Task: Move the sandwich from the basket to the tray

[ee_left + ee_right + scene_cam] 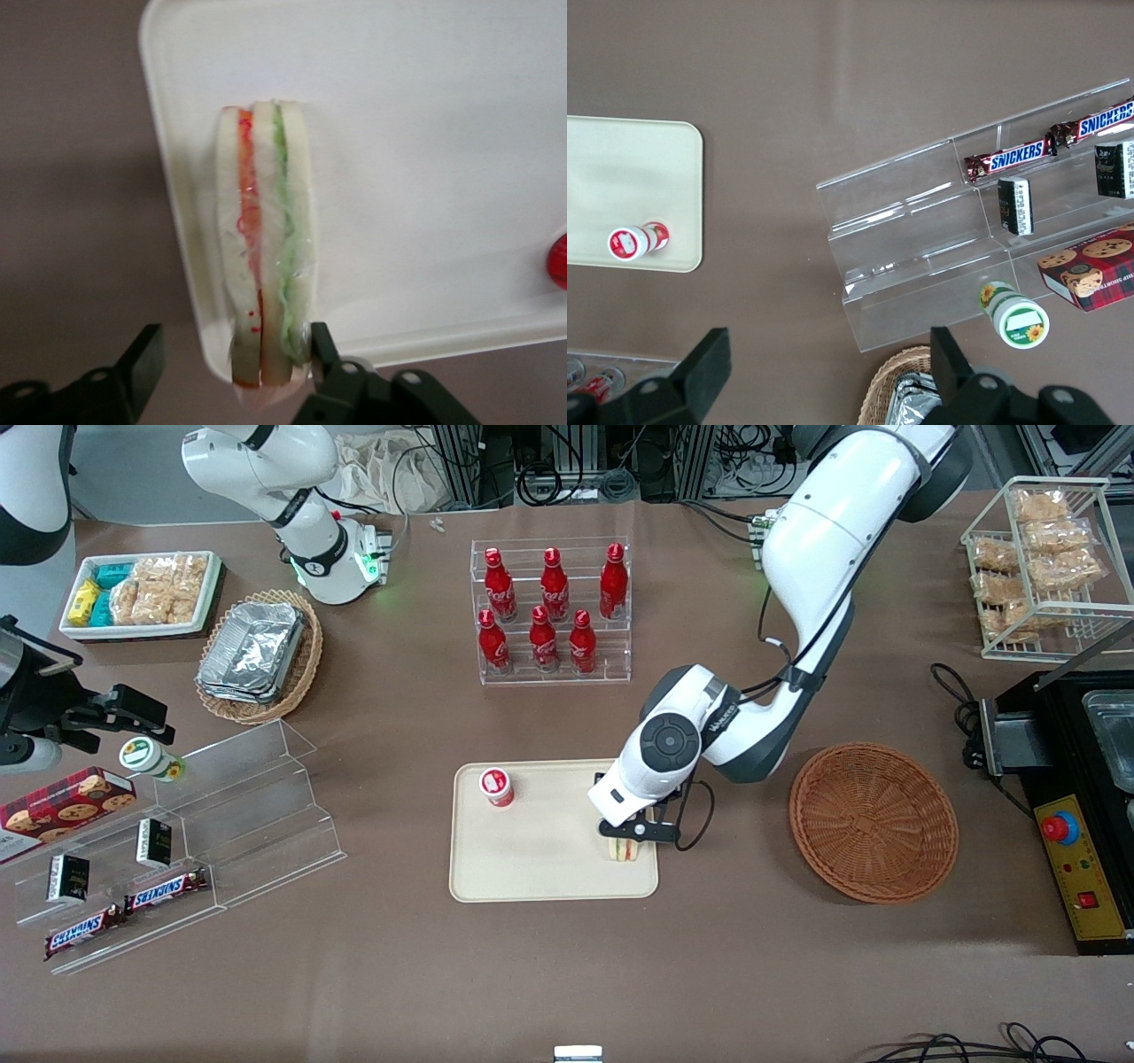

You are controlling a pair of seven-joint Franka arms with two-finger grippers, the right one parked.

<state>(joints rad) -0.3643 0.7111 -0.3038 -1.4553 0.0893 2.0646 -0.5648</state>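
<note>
The sandwich (625, 849) stands on its edge on the cream tray (532, 868), close to the tray rim toward the working arm's end. The left wrist view shows its white bread with red and green filling (261, 230) just inside the tray's (425, 177) rounded rim. My left gripper (634, 833) is right above it, open, with its fingers (235, 339) on either side of the wedge. One finger (321, 347) is clear of the wrap. The other finger (147, 352) stands apart, over the table. The round reddish-brown basket (873, 824) sits empty beside the tray, toward the working arm's end.
A small red-lidded cup (497, 786) stands on the tray's corner toward the parked arm. A clear rack of red bottles (551, 611) is farther from the camera. A clear stepped shelf (239, 824) with snacks and a tan basket of foil pans (261, 655) lie toward the parked arm's end.
</note>
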